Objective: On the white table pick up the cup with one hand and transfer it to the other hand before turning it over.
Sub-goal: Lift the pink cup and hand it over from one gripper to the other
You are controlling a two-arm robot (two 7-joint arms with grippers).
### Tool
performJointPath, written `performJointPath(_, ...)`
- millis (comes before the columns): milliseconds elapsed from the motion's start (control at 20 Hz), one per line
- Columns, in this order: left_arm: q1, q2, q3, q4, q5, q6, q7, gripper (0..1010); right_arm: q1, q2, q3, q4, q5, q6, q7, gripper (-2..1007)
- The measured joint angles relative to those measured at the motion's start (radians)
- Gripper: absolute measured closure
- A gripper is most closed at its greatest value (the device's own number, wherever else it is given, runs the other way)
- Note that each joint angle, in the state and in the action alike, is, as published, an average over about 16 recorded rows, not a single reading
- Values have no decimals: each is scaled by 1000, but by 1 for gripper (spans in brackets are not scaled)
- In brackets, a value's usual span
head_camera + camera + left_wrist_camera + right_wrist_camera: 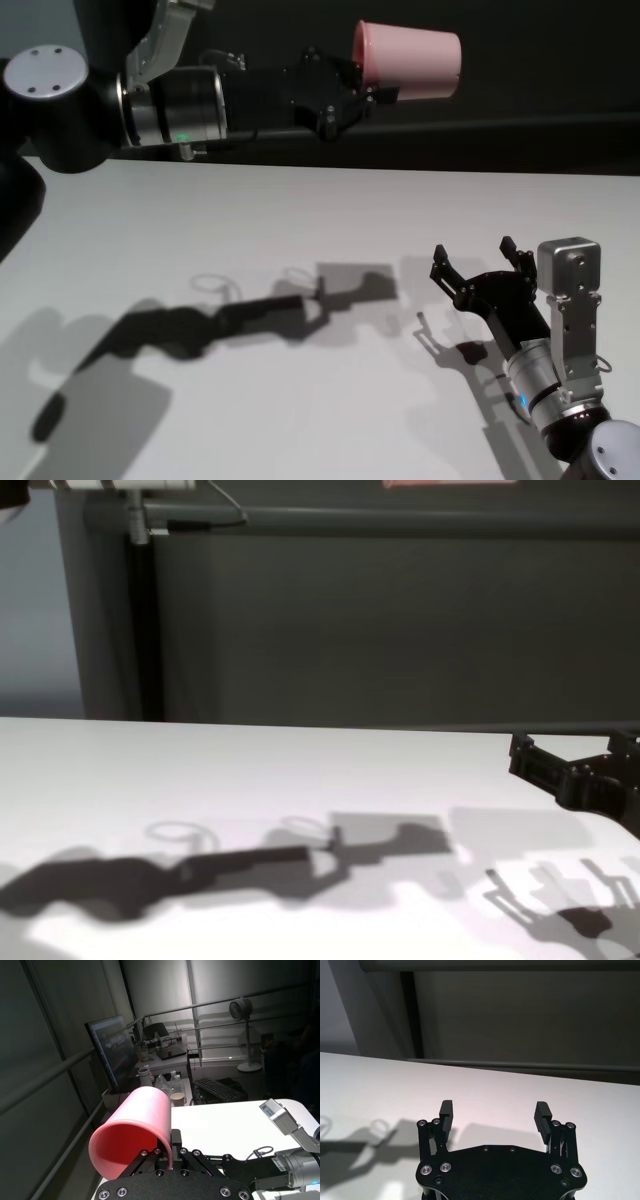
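Observation:
The pink cup (408, 60) lies on its side high above the white table (250, 230), held by my left gripper (352, 88), which is shut on its rim. In the left wrist view the cup (137, 1125) shows its open mouth toward the camera, with a finger (172, 1152) clamped on its wall. My right gripper (478, 262) is open and empty, low over the table at the right. It also shows in the right wrist view (495, 1112) and at the right edge of the chest view (575, 760).
The arms cast dark shadows (230, 320) across the middle of the table. A dark wall (380, 630) runs behind the table's far edge. The left wrist view shows a monitor (112, 1050) and a cluttered desk (165, 1055) beyond.

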Motion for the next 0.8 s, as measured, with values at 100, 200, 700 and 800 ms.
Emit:
performJointPath(100,0,0,0,-1,0,0,0,960,0,0,0,0,0,0,0,5)
performJointPath(200,0,1,0,-1,0,0,0,960,0,0,0,0,0,0,0,5)
performJointPath(700,-1,0,0,0,2,0,0,961,0,0,0,0,0,0,0,5)
performJointPath(800,-1,0,0,0,2,0,0,961,0,0,0,0,0,0,0,5)
